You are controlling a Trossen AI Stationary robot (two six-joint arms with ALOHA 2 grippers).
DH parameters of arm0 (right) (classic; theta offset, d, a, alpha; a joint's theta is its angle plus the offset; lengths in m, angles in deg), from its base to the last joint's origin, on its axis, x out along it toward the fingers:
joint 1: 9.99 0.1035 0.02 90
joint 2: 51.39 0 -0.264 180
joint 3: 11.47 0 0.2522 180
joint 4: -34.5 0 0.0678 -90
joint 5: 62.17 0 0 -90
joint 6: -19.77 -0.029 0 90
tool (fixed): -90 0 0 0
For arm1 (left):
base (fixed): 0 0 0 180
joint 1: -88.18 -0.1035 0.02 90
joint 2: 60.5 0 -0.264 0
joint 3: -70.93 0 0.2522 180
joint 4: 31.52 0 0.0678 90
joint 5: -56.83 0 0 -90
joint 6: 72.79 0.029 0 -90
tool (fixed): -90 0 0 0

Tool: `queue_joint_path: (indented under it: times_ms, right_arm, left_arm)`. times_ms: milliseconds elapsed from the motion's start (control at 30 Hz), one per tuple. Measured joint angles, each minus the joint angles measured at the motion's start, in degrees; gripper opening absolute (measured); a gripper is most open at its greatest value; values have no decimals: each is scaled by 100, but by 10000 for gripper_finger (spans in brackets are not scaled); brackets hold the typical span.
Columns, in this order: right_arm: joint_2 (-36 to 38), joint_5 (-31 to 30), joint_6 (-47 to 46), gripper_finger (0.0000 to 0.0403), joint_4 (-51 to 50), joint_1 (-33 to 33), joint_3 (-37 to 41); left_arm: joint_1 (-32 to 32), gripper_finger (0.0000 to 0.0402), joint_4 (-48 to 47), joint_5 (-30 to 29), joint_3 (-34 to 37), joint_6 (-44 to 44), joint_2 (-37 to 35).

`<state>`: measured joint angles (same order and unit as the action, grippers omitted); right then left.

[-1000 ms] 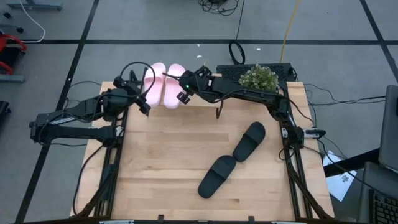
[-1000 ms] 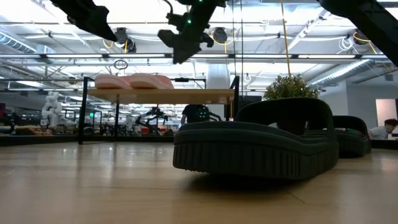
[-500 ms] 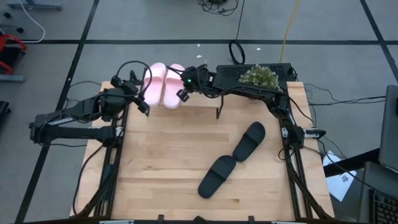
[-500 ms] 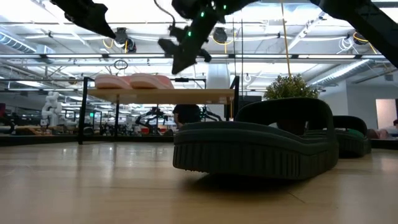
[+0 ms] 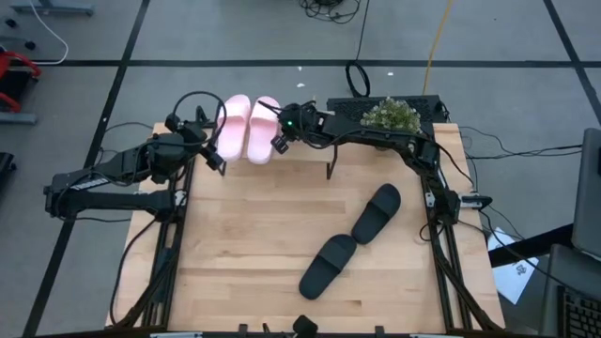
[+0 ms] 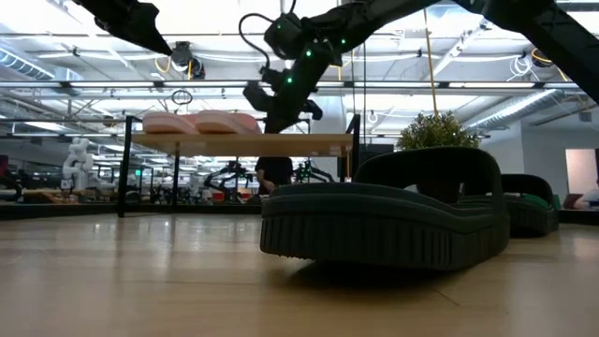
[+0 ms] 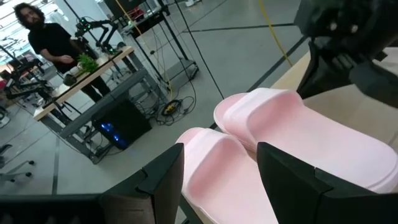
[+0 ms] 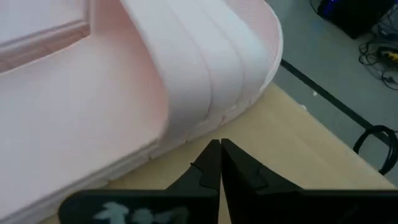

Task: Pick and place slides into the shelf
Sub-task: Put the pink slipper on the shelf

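Observation:
Two pale pink slides (image 5: 235,125) (image 5: 264,129) lie side by side, soles down, on the left end of the shelf (image 6: 281,144) at the table's far edge. Two black slides (image 5: 376,212) (image 5: 327,266) lie soles down on the tabletop. My right gripper (image 5: 279,141) is shut and low over the shelf top, its tips (image 8: 219,147) at the right pink slide's outer side (image 8: 186,134). My left gripper (image 7: 227,180) is open and held well above the shelf, on the left pink slide's (image 7: 217,165) left. My right gripper's shut fingertips (image 8: 214,149) point, slanting down from the table's right, at the sole edge (image 8: 180,140) of the right pink slide just below its strap. I cannot tell whether they touch it. The slide lies flat on the shelf top.
A potted plant (image 5: 390,115) stands at the table's far right, beyond the shelf's right end. The shelf's right half (image 6: 323,143) is bare wood. A person (image 7: 50,46) stands by a bench in the room behind.
My right gripper has shut and come down toward the shelf top, ending beside the right pink slide. The slides have not moved.

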<state>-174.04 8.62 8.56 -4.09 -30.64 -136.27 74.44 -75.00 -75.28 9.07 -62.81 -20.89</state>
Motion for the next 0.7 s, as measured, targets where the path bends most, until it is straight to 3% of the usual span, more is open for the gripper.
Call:
queue_joint_path:
  times_ms: [700]
  right_arm:
    - [-12, -31, 90, 0, 587, -121, 52]
  left_arm:
    - [0, 209, 4, -39, 0, -4, 0]
